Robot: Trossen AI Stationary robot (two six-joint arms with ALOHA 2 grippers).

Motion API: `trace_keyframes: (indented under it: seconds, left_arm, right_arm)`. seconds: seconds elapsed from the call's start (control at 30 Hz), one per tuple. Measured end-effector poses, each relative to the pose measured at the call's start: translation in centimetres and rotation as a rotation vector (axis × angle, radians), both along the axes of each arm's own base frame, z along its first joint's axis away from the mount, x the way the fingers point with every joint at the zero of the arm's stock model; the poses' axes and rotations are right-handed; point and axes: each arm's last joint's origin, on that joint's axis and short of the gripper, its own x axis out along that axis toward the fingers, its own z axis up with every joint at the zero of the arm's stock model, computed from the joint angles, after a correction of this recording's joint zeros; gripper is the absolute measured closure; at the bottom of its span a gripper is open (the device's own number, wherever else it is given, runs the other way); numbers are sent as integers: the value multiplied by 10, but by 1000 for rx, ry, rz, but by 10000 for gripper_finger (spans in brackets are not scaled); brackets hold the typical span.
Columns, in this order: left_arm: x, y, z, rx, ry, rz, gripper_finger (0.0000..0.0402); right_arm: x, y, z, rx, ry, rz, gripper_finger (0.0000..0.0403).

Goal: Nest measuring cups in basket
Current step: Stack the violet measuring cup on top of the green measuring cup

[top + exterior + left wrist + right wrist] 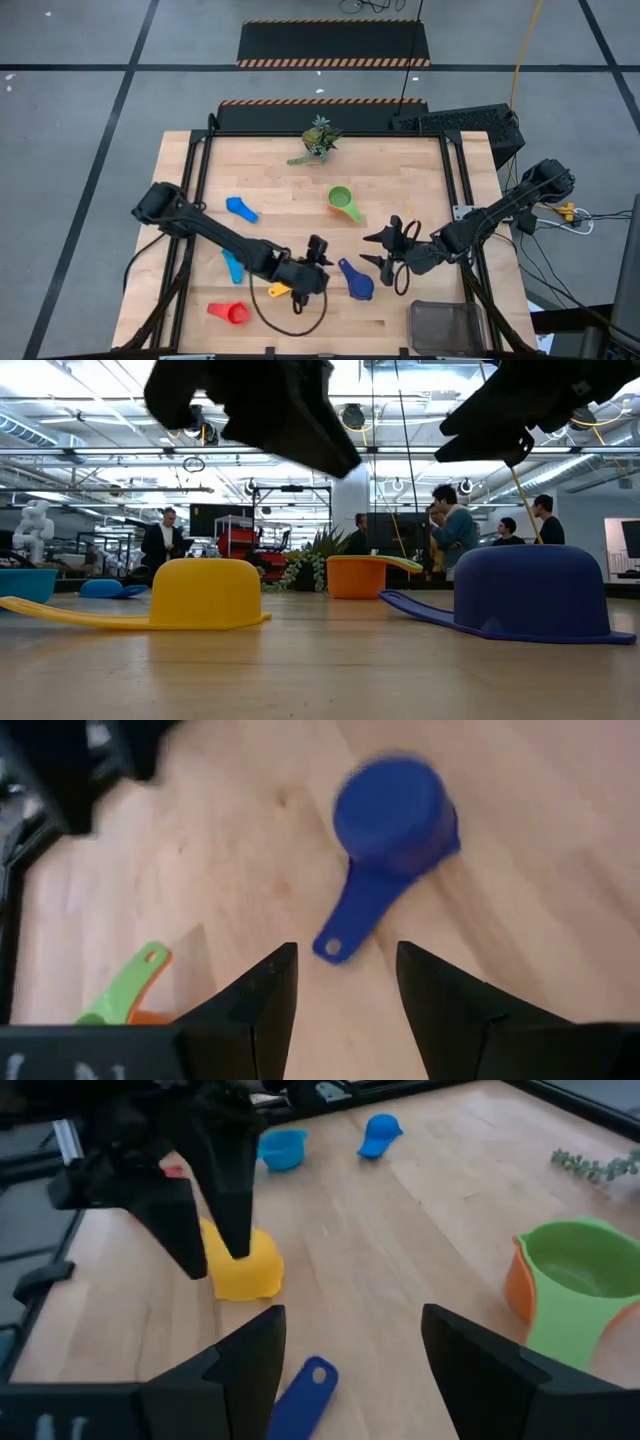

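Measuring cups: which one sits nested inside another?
The green cup sits upright inside the orange cup; the other cups lie singly on the table.

Seven measuring cups [356, 280], one basket [447, 326], one plant sprig [318, 139].

We see seven cups spread on the table — dark blue cup [357, 282] and yellow cup [279, 291] upside down, green cup [342, 200] nested in orange, red cup [231, 313], and two light blue cups [240, 209] — none in the mesh basket [447, 327] at the near right corner.
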Motion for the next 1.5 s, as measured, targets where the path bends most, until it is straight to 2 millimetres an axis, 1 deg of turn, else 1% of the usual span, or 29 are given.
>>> trace_keyframes:
  seconds: [0.07, 0.13, 0.2, 0.37, 0.47, 0.6, 0.77, 0.87, 1.07, 1.33, 1.4, 1.5]
  left_arm:
    - [10, 1, -1, 19, 11, -6, 227]
    - [15, 4, -1, 44, 43, -9, 227]
    - [24, 5, 2, 47, 32, -18, 227]
    - [31, 8, 3, 39, 34, -88, 227]
    - [31, 12, -3, 79, 72, -110, 227]
    - [35, 15, -17, 166, 116, -175, 227]
    - [40, 16, -35, 292, 159, -270, 227]
    - [43, 17, -42, 358, 174, -308, 227]
    - [47, 25, -41, 428, 168, -369, 227]
    - [52, 43, -41, 516, 198, -492, 227]
    - [53, 48, -41, 543, 205, -538, 227]
    - [54, 56, -43, 556, 222, -653, 227]
  right_arm:
    - [0, 0, 0, -21, 7, 9, 174]
    - [-1, 0, -1, -51, 20, 21, 174]
    - [-1, 0, -1, -82, 29, 38, 174]
    - [-3, -2, -4, -163, 79, 74, 174]
    - [-6, -3, -6, -194, 118, 83, 174]
    - [-11, -7, -5, -232, 146, 59, 174]
    - [-18, -14, 1, -281, 143, -6, 174]
    - [-22, -17, 7, -298, 136, -23, 174]
    - [-29, -26, 19, -315, 109, -28, 174]
    - [-35, -34, 31, -343, 71, -29, 174]
    - [-36, -35, 33, -355, 67, -21, 174]
    - [-38, -36, 35, -361, 67, -16, 174]
